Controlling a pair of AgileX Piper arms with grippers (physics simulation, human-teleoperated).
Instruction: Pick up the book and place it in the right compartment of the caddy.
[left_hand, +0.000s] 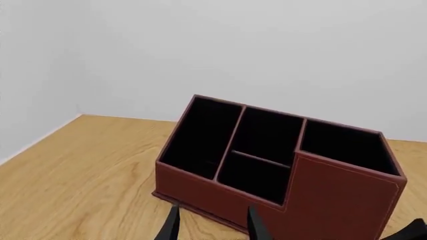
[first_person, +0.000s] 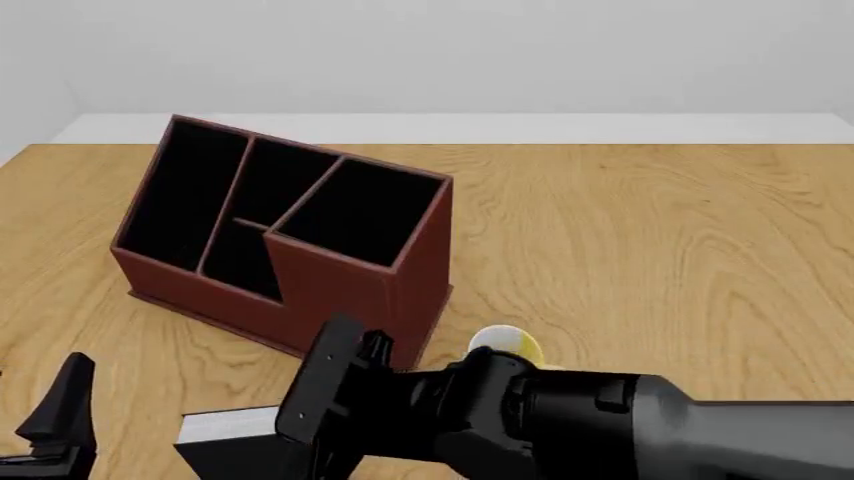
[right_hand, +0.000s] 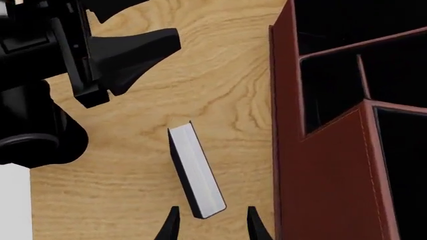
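Front view, bottom of frame: right arm (first_person: 641, 425) comes in from lower right and fills the bottom centre. Right tool (right_hand: 210, 225) hangs directly above the book (right_hand: 195, 170); fingers (right_hand: 168, 227) spread wider than the book's thickness, one each side of its near end, holding nothing. Can't tell whether the tips touch the covers.

Book stands on edge on the tabletop (first_person: 641, 250), white page block up, black covers at the sides. In the front view only a sliver of it (first_person: 227, 428) shows at bottom left-centre, the rest hidden behind the arm. It sits just in front of the caddy (first_person: 287, 250), not touching.

Left tool (first_person: 60, 415) at the bottom-left corner of the front view, well clear of the book. In its own wrist view the fingers (left_hand: 172, 225) are parted with only the caddy's front wall and tabletop showing between them, so open and empty.

Mug (first_person: 507, 345): white and yellow, peeks out behind the right arm at lower centre, beside the caddy's near right corner.

Caddy at centre left, turned at an angle to the tabletop edge. Right compartment (first_person: 358, 212) has the tallest walls, black-lined, nothing in it. Same for the narrow cell (first_person: 187, 195) on the left and the two small cells between.
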